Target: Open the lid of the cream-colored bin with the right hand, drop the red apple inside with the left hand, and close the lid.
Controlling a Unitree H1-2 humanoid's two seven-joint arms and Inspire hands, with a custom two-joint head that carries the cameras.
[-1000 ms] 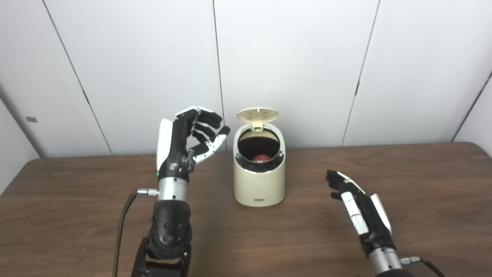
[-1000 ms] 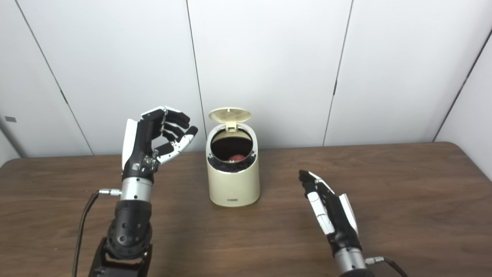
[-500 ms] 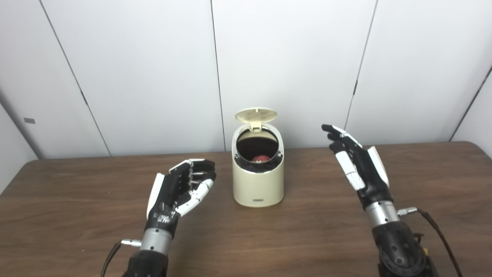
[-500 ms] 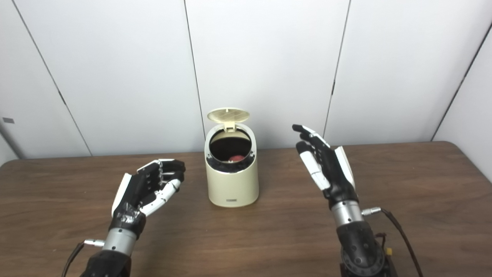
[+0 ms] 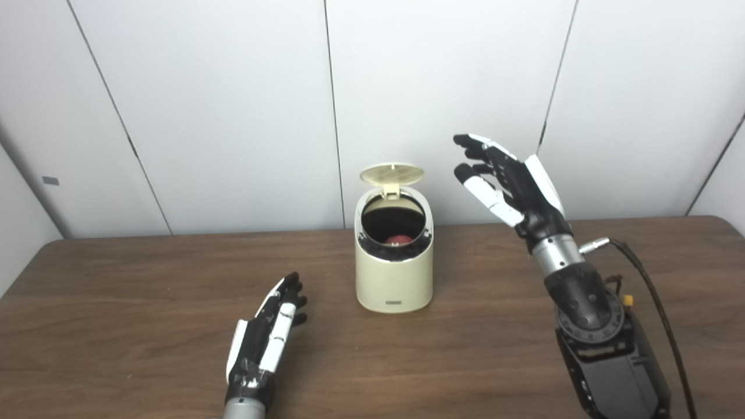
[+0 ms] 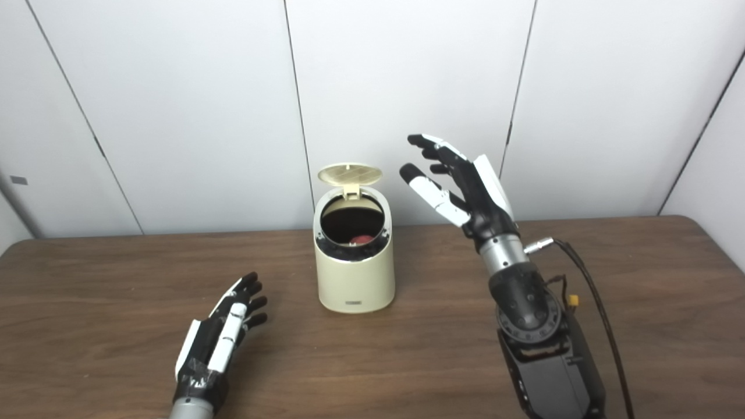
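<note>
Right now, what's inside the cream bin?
The lid stands open, and a bit of the red apple shows low inside the bin. The front rim covers the rest of the apple and the bin's bottom.

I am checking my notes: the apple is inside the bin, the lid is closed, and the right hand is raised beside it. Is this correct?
Not quite: the lid is open, standing up behind the mouth of the bin, as the left eye view shows. The apple is inside, and the right hand is raised beside the bin.
</note>
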